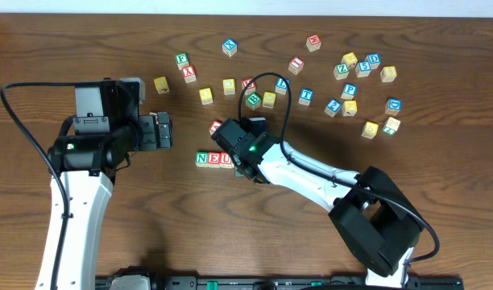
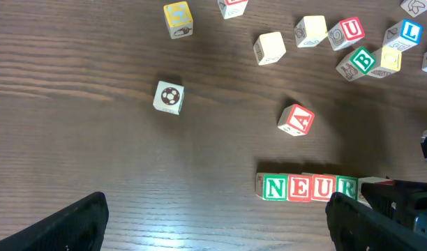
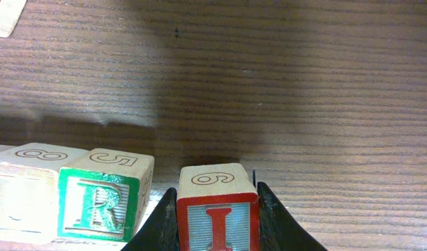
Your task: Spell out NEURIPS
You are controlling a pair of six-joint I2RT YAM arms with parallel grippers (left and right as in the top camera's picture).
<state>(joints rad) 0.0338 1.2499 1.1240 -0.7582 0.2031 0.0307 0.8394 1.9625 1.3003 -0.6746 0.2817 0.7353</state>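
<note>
Dark wood table. A row of cubes is sitting near its middle: N, E, U, R, touching side by side and reading in order in the left wrist view. At the row's right end the right gripper is standing over the cubes and covering R from overhead, so only N, E and U are showing there. Its fingers are pinching the I at a narrow spread, one finger on each side, with the red letter facing the wrist camera. I is lining up just beside R, on R's right. A thin gap is separating them, with one finger sitting in it, so they are not touching. Cannot tell whether I is resting on the wood or hanging just above it, as its base is running out of frame. To the left of the row the left gripper is hovering, spread wide and holding nothing, near N but not touching it. P, blue, is lying among the loose cubes at the far right, well apart from the row. S is too small to pick out with certainty in that scatter. Other loose cubes are lying beyond the row: a red A nearest, a soccer-ball cube further left, and a green B and a blue L behind.
</note>
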